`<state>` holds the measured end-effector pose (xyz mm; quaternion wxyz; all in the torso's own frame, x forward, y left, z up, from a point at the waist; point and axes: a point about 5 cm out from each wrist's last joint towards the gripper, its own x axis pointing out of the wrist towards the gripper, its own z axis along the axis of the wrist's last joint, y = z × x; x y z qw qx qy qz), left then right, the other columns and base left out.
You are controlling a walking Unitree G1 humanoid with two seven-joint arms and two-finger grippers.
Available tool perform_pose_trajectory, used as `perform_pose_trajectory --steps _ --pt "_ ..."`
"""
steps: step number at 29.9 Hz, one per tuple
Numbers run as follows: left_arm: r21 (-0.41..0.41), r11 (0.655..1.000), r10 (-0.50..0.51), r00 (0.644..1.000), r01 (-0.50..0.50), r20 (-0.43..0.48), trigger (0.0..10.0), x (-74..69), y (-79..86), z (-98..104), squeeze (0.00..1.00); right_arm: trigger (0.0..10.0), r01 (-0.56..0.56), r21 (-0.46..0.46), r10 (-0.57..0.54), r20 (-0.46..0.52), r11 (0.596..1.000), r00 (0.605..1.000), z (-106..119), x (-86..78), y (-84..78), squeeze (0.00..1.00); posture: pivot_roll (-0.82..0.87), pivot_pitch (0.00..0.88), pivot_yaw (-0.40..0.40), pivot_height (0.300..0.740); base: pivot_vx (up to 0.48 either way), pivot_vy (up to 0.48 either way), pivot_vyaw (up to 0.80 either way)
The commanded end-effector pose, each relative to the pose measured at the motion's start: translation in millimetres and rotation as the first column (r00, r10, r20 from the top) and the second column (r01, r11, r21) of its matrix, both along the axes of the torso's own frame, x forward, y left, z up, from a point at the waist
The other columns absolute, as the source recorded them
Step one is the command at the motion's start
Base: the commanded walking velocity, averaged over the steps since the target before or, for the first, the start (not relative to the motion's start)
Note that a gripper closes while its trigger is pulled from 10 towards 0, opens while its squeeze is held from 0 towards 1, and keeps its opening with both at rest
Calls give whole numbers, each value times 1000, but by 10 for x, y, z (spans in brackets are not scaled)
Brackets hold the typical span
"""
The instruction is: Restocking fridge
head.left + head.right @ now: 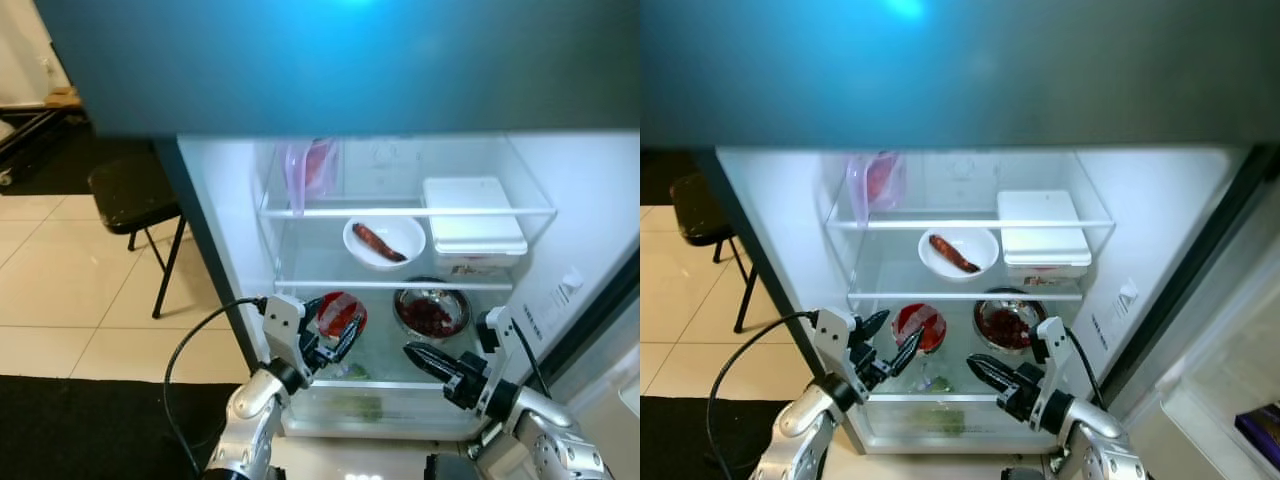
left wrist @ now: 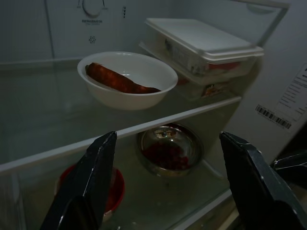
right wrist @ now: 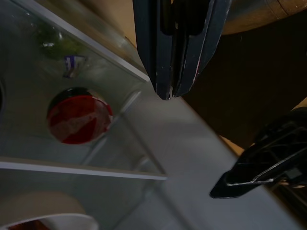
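Glass shelves point(image 1: 400, 212), round white bowl point(image 1: 384, 241), shiny steel bowl point(image 1: 431, 312)

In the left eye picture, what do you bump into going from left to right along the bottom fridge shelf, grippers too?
left gripper → red bowl → metal bowl with red food → right gripper. The right gripper hangs in front of the shelf, below the metal bowl.

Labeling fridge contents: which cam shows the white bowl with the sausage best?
Left wrist view: the white bowl sits close and unobstructed on the glass shelf, the sausage plain inside. Both eye views show it smaller, from above. Right wrist view catches just a rim sliver.
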<state>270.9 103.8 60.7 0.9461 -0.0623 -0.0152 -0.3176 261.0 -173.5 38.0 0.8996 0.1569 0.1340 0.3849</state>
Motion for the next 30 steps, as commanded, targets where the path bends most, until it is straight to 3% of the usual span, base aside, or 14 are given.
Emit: perform_pose_trajectory --steps 1,13,18,30 --pt "38 998 -47 998 49 -51 10000 -71 6 -118 0 10000 30 -6 -30 -23 1000 999 -63 -29 -58 0 -29 0 -23 620 0 0 0" --pt "61 985 -153 983 160 -101 10000 -216 -81 -220 0 10000 66 -2 -66 -70 998 995 -171 -82 -140 0 -26 0 -21 620 0 0 0" --pt "76 982 -163 981 172 -105 10000 -224 -79 -234 0 10000 61 71 -56 -71 996 996 -141 -84 -163 0 -25 0 -22 620 0 0 0" --pt "116 965 -222 968 235 -116 10000 -271 -136 -275 0 10000 79 92 -70 -93 993 993 -194 -120 -206 0 -27 0 -16 671 0 0 0"
